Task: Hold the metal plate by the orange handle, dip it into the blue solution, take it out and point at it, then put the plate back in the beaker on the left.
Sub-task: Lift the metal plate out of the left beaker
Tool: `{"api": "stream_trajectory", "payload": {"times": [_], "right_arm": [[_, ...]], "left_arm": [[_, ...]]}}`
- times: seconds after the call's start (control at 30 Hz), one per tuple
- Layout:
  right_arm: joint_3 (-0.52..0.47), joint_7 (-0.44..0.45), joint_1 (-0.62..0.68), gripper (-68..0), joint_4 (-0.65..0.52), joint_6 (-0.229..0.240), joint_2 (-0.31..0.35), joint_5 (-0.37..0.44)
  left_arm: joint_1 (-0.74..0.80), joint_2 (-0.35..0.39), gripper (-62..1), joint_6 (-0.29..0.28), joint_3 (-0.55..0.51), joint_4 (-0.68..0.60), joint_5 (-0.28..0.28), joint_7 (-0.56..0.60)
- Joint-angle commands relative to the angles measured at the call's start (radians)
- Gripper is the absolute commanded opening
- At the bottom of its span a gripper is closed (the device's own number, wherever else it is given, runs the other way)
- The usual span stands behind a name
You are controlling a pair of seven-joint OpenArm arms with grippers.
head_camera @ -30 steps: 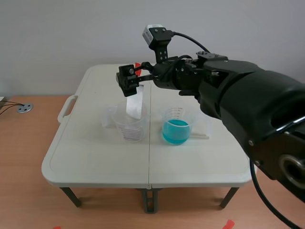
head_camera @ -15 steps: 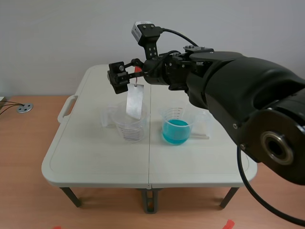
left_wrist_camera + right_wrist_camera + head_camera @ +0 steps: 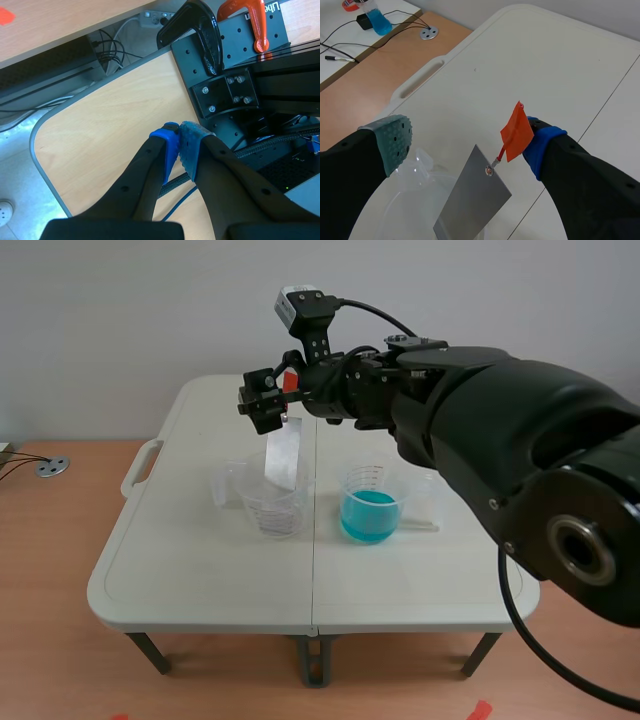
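Right gripper (image 3: 467,145): fingers spread wide with nothing gripped. It hangs above the left beaker, on an arm that comes in from the right and reaches past the table's middle seam.
Orange handle (image 3: 516,131): a small flag on a thin wire, standing up from the middle of the plate's top edge. It lies just beside the blue pad (image 3: 541,144) of one finger, perhaps touching it (the angle makes this hard to tell). The grey-green pad (image 3: 395,142) is well apart from it.
Metal plate (image 3: 283,455): tilted, with its lower end inside the left beaker (image 3: 270,508) and its upper end sticking out above the rim toward the right gripper.
Left beaker: clear, upright on the white table (image 3: 200,570), left of the seam.
Blue solution (image 3: 369,518): fills the lower part of a second clear beaker (image 3: 372,478), which stands upright just right of the seam, near the left beaker but apart from it.
Left gripper (image 3: 179,137): pads pressed together with nothing between them, over a wooden desk top (image 3: 100,145). It is near a black bracket (image 3: 225,95) and an orange clamp (image 3: 245,15).
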State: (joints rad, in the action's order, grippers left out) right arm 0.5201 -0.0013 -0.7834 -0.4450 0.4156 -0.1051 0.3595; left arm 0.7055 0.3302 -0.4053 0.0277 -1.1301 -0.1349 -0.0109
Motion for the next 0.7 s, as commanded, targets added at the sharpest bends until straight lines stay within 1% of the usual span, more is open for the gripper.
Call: {"api": "stream_trajectory", "payload": {"times": [0.0,0.13,0.37,0.57,0.67], "right_arm": [[0.001,0.019,-0.034,-27.0,-0.016,-0.003,-0.003,0.011],[0.001,0.032,-0.034,-31.8,-0.016,-0.003,-0.003,0.010],[0.001,0.034,-0.034,-33.4,-0.016,-0.003,-0.003,0.011],[0.001,0.034,-0.034,-43.4,-0.016,-0.003,-0.003,0.011],[0.001,0.034,-0.034,-44.7,-0.016,-0.003,-0.003,0.011]], "left_arm": [[0.006,0.003,-57.8,-0.009,0.000,-0.015,-0.006,0.010],[0.006,0.003,-57.8,-0.009,0.000,-0.015,-0.006,0.010],[0.006,0.003,-57.8,-0.009,0.000,-0.015,-0.006,0.010],[0.006,0.003,-57.8,-0.009,0.000,-0.015,-0.006,0.010],[0.006,0.003,-57.8,-0.009,0.000,-0.015,-0.006,0.010]]}}
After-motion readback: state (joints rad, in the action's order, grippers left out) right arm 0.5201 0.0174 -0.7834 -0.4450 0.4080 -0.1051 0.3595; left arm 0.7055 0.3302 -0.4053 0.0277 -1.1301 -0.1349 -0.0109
